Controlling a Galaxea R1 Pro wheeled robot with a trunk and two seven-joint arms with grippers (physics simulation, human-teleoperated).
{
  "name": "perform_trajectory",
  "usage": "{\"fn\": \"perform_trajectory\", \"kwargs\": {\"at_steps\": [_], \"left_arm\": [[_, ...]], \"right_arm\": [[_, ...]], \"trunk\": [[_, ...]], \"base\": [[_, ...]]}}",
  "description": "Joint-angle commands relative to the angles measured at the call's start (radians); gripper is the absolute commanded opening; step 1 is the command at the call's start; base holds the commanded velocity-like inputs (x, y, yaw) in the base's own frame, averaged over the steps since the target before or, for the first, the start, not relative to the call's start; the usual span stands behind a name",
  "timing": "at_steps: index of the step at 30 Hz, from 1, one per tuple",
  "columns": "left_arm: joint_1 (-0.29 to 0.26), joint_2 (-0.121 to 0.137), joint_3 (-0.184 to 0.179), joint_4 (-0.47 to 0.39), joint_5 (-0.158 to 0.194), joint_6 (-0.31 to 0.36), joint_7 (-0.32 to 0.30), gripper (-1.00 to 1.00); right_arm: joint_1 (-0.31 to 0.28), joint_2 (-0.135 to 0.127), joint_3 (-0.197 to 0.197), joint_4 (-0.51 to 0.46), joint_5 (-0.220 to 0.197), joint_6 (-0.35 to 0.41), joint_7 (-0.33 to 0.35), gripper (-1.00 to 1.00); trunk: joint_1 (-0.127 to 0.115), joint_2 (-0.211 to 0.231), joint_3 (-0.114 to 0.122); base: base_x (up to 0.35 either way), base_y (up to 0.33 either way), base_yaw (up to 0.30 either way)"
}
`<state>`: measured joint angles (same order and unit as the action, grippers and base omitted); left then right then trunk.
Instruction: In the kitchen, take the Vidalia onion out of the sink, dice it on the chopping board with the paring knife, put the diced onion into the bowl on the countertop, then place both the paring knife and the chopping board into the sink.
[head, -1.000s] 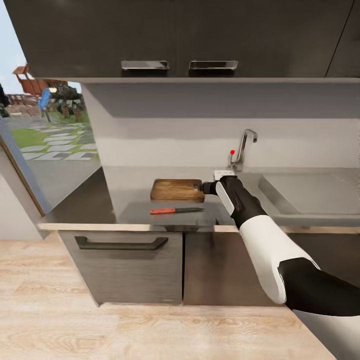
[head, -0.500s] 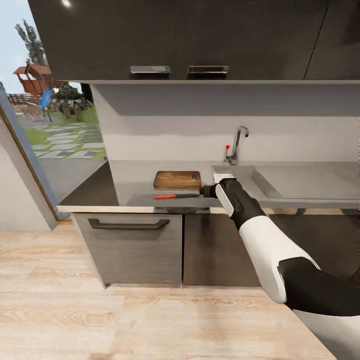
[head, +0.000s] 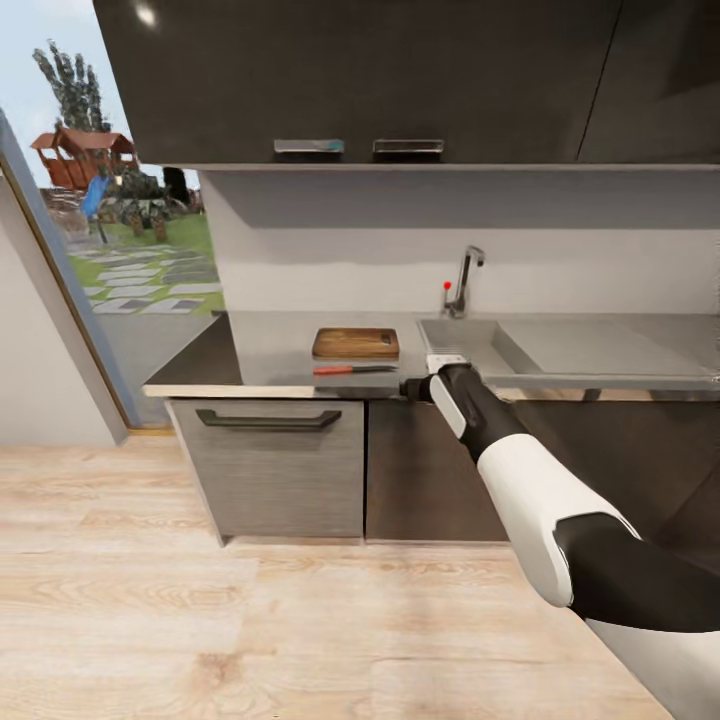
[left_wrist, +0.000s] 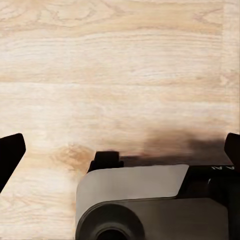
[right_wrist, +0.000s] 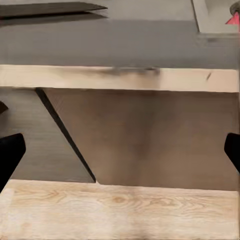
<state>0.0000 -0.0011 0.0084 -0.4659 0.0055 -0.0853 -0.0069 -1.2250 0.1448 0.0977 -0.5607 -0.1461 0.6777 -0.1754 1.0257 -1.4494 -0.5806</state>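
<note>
The chopping board (head: 355, 343) lies flat on the countertop (head: 270, 350), left of the sink (head: 470, 345). The paring knife (head: 352, 370) rests in front of the board, red handle to the left. In the right wrist view its dark blade (right_wrist: 50, 9) lies beyond the counter's edge. My right gripper (head: 411, 388) hangs just off the counter's front edge, right of the knife's tip; its fingers are spread and hold nothing (right_wrist: 120, 150). My left gripper (left_wrist: 120, 150) is open over the wooden floor. The onion and the bowl are out of view.
A chrome tap (head: 462, 282) with a red dot stands behind the basin, and a drainboard (head: 590, 348) runs to the right. Dark wall cabinets (head: 360, 80) hang above. Grey base cabinets (head: 290, 470) sit under the counter. A glass door (head: 100, 260) is at the left.
The whole view has pulled back from the counter, so the camera moved. My right gripper, earlier at the board's right end, now hangs off the counter's front edge. Board and knife stayed put.
</note>
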Motion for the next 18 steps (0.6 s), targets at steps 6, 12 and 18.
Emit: {"fn": "perform_trajectory", "kwargs": {"at_steps": [6, 12, 18], "left_arm": [[0.000, 0.000, 0.001, 0.000, 0.000, -0.002, -0.001, 1.00], [0.000, 0.002, 0.001, -0.002, -0.001, -0.002, -0.001, 1.00], [0.000, 0.001, 0.001, -0.002, -0.001, -0.002, -0.001, 1.00]], "right_arm": [[-0.001, -0.002, 0.005, 0.145, -0.008, -0.131, -0.008, 1.00], [0.007, -0.007, 0.006, 0.449, -0.005, -0.474, -0.005, 1.00], [0.284, -0.017, 0.006, 0.535, 0.089, -0.804, -0.003, 1.00]], "trunk": [[-0.001, -0.001, -0.001], [-0.001, -0.001, -0.001], [-0.001, -0.001, -0.001]], "base": [[-0.319, 0.000, 0.000], [-0.102, 0.000, 0.000], [-0.006, 0.000, 0.000]]}}
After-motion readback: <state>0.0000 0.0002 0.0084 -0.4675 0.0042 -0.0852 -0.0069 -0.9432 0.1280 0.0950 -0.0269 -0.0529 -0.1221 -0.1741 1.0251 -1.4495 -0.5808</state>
